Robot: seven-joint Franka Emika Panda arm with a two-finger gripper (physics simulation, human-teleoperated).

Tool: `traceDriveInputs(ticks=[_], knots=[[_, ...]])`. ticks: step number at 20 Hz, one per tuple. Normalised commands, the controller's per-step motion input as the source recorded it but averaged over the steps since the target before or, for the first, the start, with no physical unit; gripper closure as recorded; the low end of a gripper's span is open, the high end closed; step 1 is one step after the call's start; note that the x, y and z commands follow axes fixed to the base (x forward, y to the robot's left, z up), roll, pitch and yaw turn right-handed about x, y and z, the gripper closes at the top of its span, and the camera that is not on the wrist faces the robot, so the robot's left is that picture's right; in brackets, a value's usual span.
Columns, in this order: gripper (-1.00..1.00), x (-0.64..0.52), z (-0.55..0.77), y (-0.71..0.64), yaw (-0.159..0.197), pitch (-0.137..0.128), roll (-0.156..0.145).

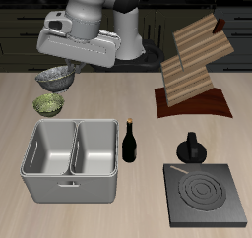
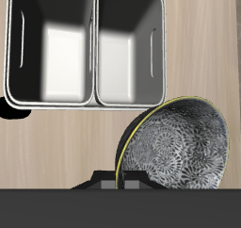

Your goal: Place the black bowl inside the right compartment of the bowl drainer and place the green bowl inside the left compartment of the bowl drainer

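My gripper (image 1: 65, 72) is shut on the rim of the black bowl (image 1: 56, 79) and holds it tilted in the air, above the table near its back. In the wrist view the black bowl (image 2: 179, 147) shows its silvery speckled inside, with the gripper (image 2: 119, 182) clamped on its edge. The green bowl (image 1: 49, 105) sits on the table just under the lifted bowl. The bowl drainer (image 1: 69, 188) stands nearer the front edge, and both basins look empty. The wrist view shows the bowl drainer (image 2: 95, 102) a short way beyond the held bowl.
A dark wine bottle (image 1: 129, 142) stands upright close beside the drainer. Farther along are a black stove knob (image 1: 190, 148) and a dark stove plate (image 1: 207, 195). A wooden rack (image 1: 195, 65) stands at the back.
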Motion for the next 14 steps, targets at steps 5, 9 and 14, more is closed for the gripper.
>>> traceDriveInputs(ticks=[5,9,14], knots=[[1.00,0.20,0.20,0.00,0.001,-0.015,-0.009],[1.00,0.10,0.26,0.00,0.012,-0.034,-0.012],[1.00,0.24,0.22,0.06,0.036,-0.030,-0.001]])
